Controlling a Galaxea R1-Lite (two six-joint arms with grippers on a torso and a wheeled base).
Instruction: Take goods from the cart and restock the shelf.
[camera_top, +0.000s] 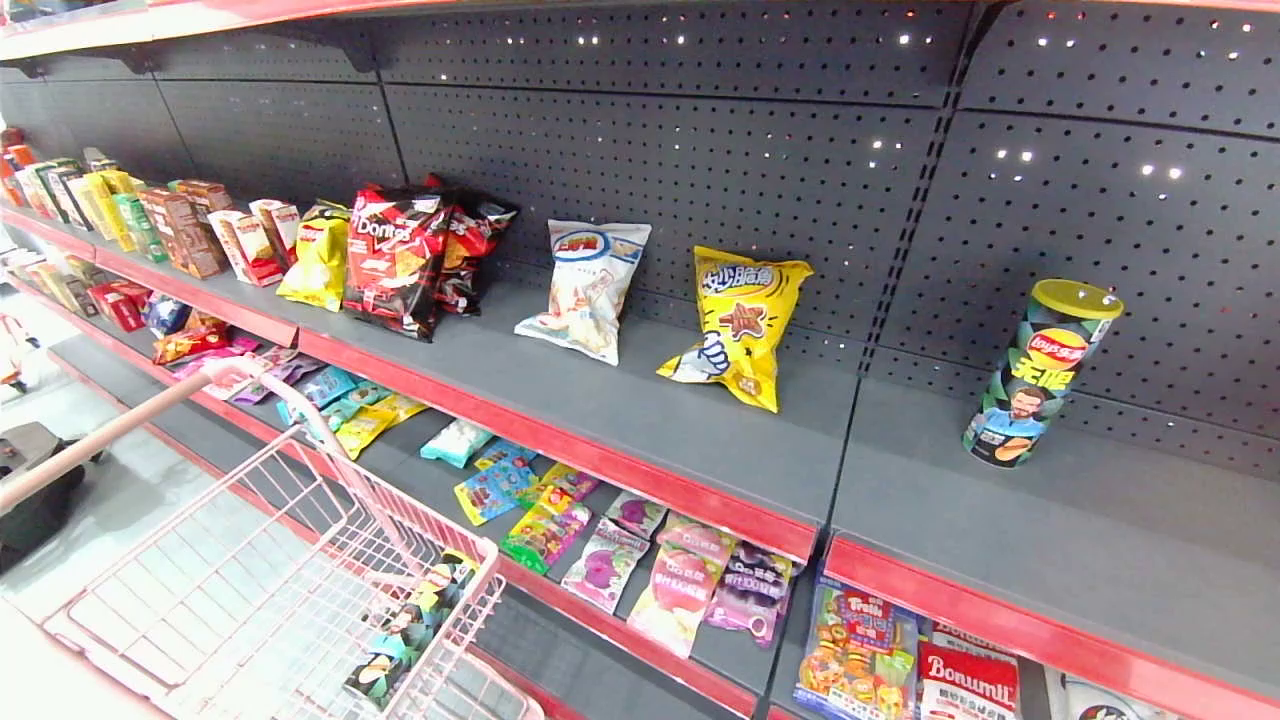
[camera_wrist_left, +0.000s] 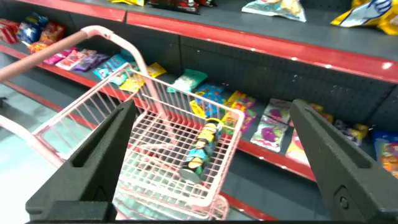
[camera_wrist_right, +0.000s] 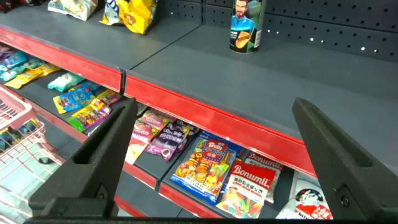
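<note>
Left wrist view, can (camera_wrist_left: 202, 149) beyond left tool (camera_wrist_left: 211, 107)

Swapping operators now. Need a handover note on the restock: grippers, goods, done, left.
Left gripper: open, empty, facing the cart.
Right gripper: open, empty, facing the shelf.
Goods: canned chips lie in the cart's corner nearest the shelf; unclear whether it is one can or two.
Done: apparently one upright can, on the shelf's right bay.
Left: grasp the canned chips and stand them beside it.
</note>
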